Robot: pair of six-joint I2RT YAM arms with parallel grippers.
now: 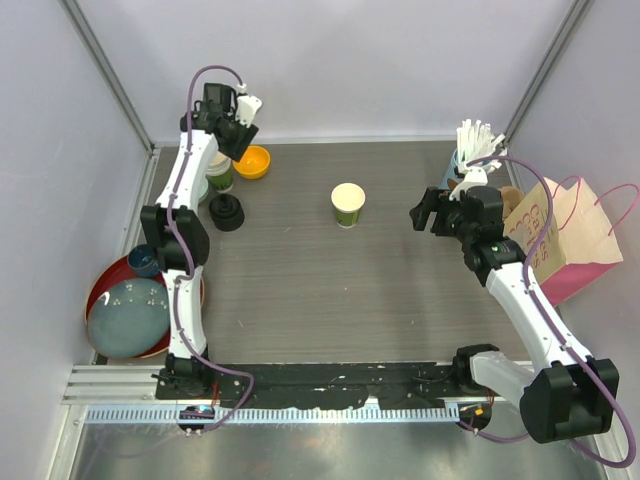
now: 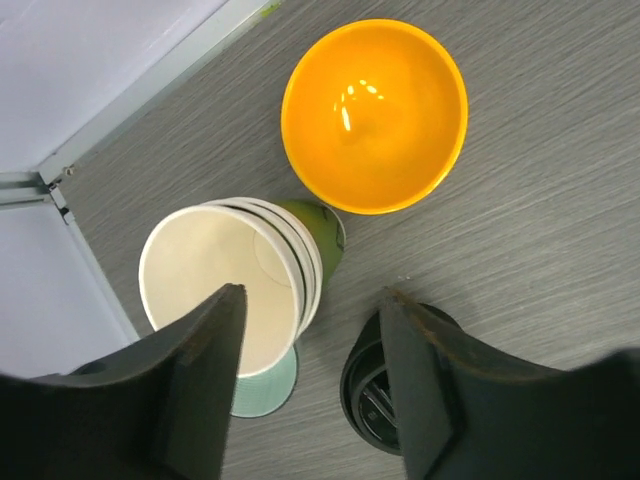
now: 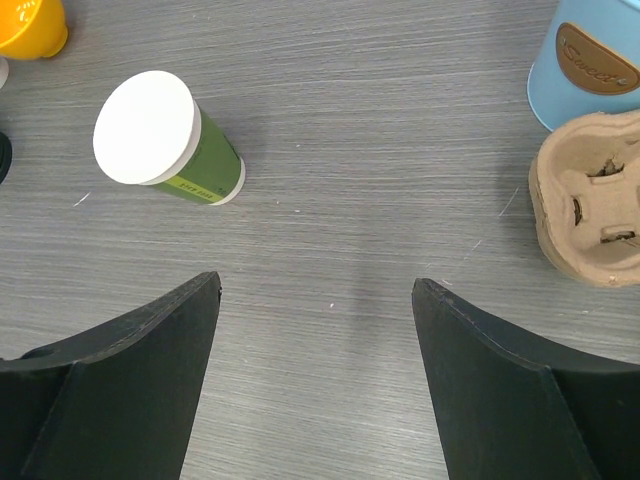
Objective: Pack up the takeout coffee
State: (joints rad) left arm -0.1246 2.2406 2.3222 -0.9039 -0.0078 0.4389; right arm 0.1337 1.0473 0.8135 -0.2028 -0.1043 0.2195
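Left hand [image 2: 312, 295] over stacked cups [image 2: 215, 270] rim (corner [image 2: 55, 180] close).

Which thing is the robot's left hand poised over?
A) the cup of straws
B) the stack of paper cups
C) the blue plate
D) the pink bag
B: its own camera shows the left hand open right above the stack of paper cups, which stands beside the orange bowl.

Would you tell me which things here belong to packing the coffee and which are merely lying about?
Job: green cup, stacked cups, black lids; likely cardboard carrier, pink bag.
Lying about: orange bowl, blue straw cup, red dish.
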